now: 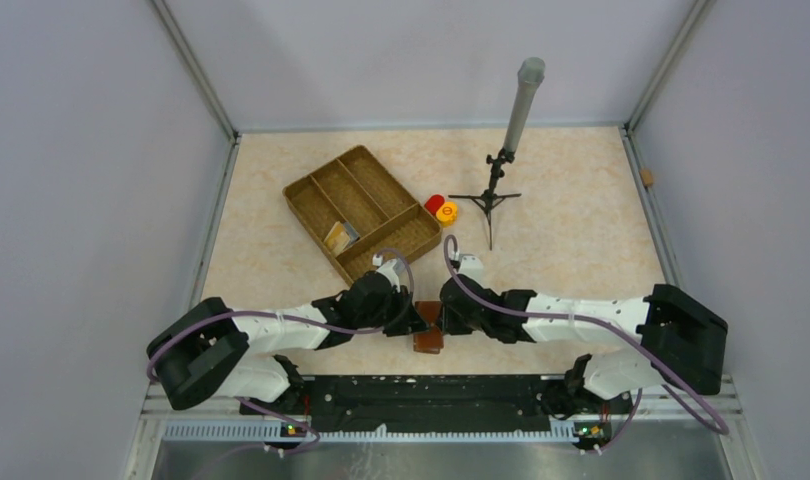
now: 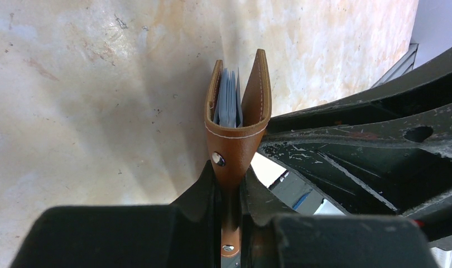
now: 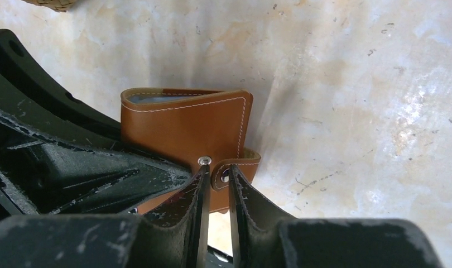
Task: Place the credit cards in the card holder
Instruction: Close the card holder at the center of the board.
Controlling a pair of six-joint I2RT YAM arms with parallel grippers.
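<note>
The brown leather card holder stands on edge between the two arms near the table's front. My left gripper is shut on its strap end, and the holder gapes upward with pale blue-grey credit cards standing inside. My right gripper has its narrow jaws closing around the snap tab at the holder's side. A sliver of blue-grey card shows at its top opening. One yellowish card lies in the wicker tray. In the top view the grippers meet at the holder.
The divided wicker tray lies behind the left arm, its corner at the right wrist view's top edge. A red cap and an orange cap sit beside it. A small tripod with a grey tube stands behind the right arm.
</note>
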